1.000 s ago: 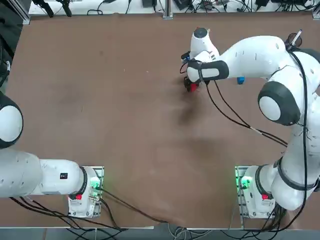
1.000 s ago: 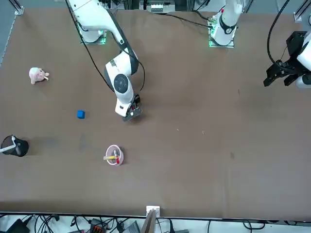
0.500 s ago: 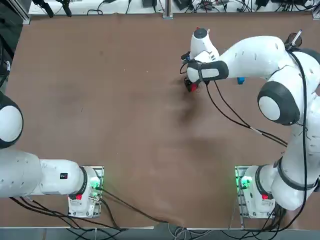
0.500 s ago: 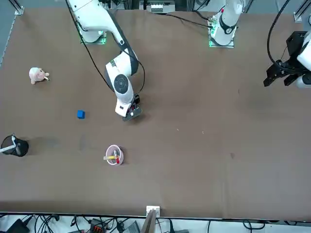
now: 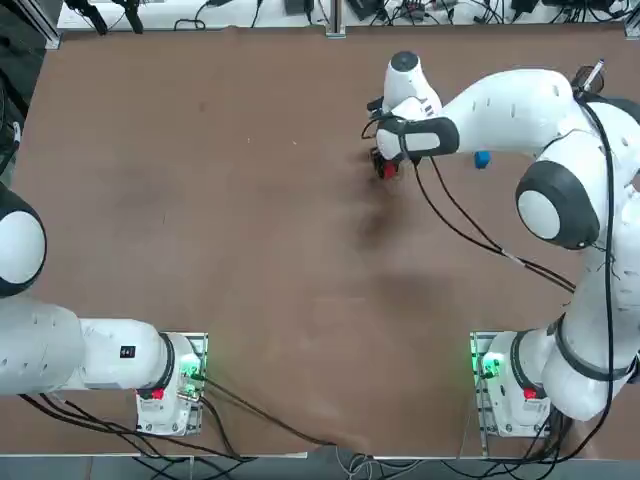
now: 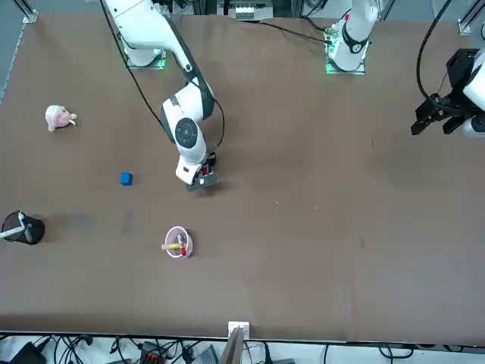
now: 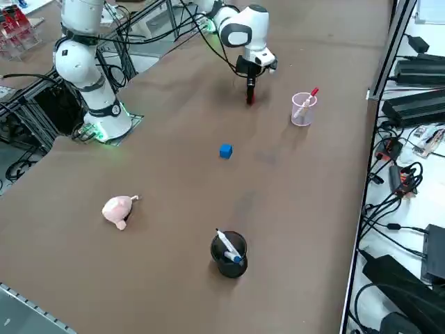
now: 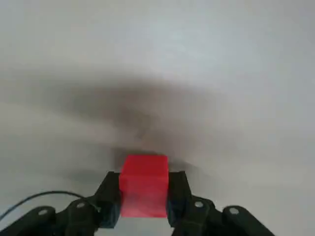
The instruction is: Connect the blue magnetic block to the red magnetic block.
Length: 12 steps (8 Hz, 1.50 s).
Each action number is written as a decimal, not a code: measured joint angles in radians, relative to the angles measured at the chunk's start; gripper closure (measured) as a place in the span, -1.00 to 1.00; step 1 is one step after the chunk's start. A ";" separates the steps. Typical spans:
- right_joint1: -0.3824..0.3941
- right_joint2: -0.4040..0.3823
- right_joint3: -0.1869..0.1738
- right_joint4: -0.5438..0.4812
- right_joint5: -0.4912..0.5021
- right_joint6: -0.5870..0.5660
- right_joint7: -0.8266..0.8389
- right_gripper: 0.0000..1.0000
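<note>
Between the fingers of our right claw (image 8: 143,206) sat the red magnetic block (image 8: 143,184), clenched on two opposite flat sides, low over the table (image 5: 250,230). We judged it light, stiff and smooth, so a square pinch on flat faces suited it; the magnet may snap it sideways near its mate. Well off to the claw's side, in the front view, lay the blue magnetic block (image 6: 126,178). A second earlier our fingers stood apart around the red one; now they had closed.
</note>
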State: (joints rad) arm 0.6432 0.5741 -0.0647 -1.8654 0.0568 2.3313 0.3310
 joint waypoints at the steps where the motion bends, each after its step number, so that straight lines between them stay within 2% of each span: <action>1: -0.001 -0.016 -0.021 0.005 0.005 -0.019 0.141 0.04; 2: -0.002 -0.038 -0.043 0.009 0.002 -0.035 0.318 0.04; 3: -0.003 -0.061 -0.061 0.010 -0.001 -0.045 0.420 0.04; 5: -0.003 -0.103 -0.097 0.010 0.000 -0.129 0.536 0.04; 7: -0.009 -0.159 -0.159 0.009 0.000 -0.227 0.686 0.04; 8: -0.028 -0.179 -0.175 0.004 0.001 -0.249 0.743 0.04; 10: -0.104 -0.193 -0.181 -0.025 0.046 -0.248 0.824 0.04; 12: -0.191 -0.193 -0.185 -0.059 0.179 -0.226 0.860 0.04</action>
State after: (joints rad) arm 0.4525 0.3808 -0.2494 -1.9242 0.2360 2.1051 1.1911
